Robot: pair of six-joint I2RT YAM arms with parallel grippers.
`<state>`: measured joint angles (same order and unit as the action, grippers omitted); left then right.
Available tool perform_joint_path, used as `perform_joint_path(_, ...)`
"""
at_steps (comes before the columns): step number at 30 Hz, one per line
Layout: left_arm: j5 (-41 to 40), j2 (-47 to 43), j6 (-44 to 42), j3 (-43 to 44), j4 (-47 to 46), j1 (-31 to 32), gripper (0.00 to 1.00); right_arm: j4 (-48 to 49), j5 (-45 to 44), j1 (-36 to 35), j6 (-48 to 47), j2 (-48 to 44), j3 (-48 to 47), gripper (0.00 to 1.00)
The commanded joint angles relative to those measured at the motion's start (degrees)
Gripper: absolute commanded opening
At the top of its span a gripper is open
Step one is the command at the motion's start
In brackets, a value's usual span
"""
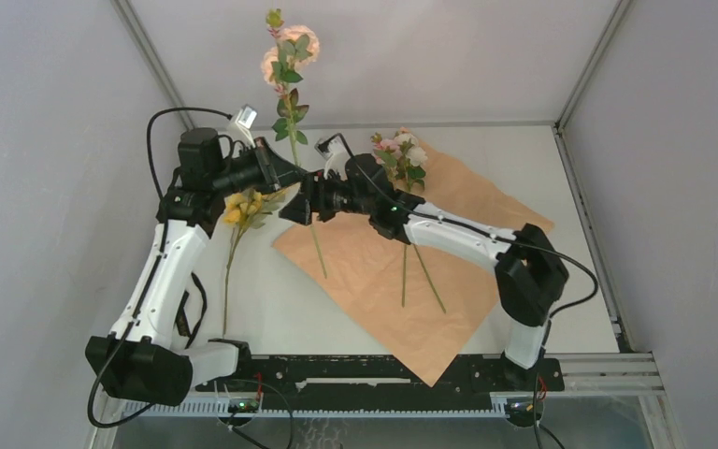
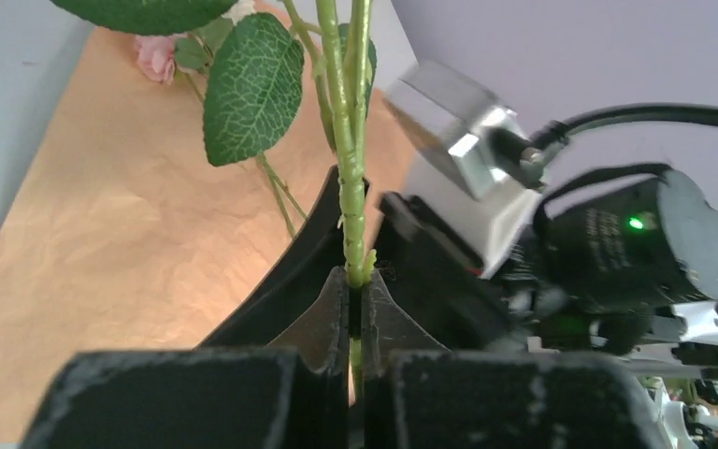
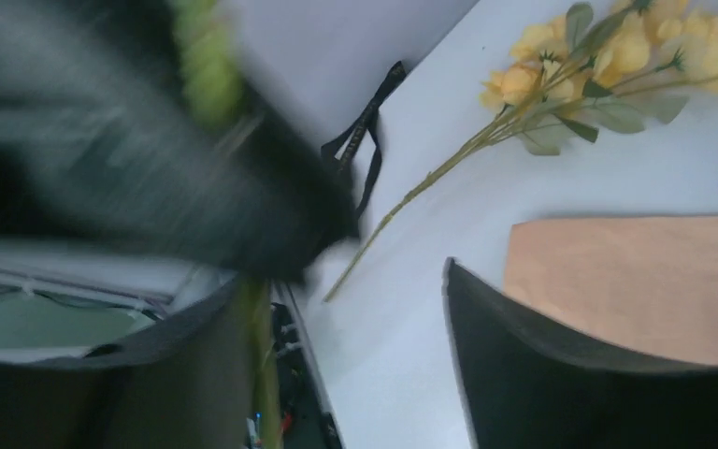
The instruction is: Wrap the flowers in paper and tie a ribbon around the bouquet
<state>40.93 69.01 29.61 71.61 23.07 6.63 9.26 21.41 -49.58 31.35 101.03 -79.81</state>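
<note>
Pink flower stem (image 1: pixel 294 150) is clamped in closed left pincer (image 1: pixel 285 176) — long axis 12-to-6, bloom at 12. Right pincer (image 1: pixel 304 204) is spread wide, nothing held, just beside at 3. Paper (image 1: pixel 486 210) is spread on worktop (image 1: pixel 271 309) — toward 4.

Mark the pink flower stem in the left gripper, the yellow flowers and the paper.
pink flower stem (image 2: pixel 349 178), left wrist view, bare stalk
yellow flowers (image 3: pixel 631 47), right wrist view, a bloom
paper (image 1: pixel 472 187), top external view, bare far part

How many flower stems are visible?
4: pink stem upright in the left tool; yellow stem on the table; two stems on the paper, partly hidden by the right arm.
</note>
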Motion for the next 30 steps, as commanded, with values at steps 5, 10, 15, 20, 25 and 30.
perform_joint_path(5,-8.2,-0.5,-8.7,0.1,6.4,0.7,0.12,-5.6,-8.2,3.1,5.1,0.1,-0.2,0.0)
perform_joint_path(10,-24.8,3.4,-27.7,1.7,20.2,-3.3,0.5,-21.1,-21.2,5.8,-1.5,-4.4,6.9,0.0)
perform_joint_path(15,-39.7,9.3,-40.8,-3.3,24.5,-8.7,0.61,-34.9,-33.7,8.5,-5.8,-4.6,9.3,0.0)
perform_joint_path(20,-49.4,16.4,-47.9,-8.9,20.7,-9.2,0.61,-41.7,-39.3,11.3,-7.1,-3.6,9.4,0.0)
perform_joint_path(25,-54.0,24.3,-48.6,-8.9,15.8,-9.2,0.54,-44.8,-40.0,13.2,-7.0,-3.2,9.4,0.47)
perform_joint_path(30,-54.1,30.4,-47.5,-5.4,15.7,-9.2,0.32,-46.7,-40.8,12.7,-7.3,-4.4,9.4,0.59)
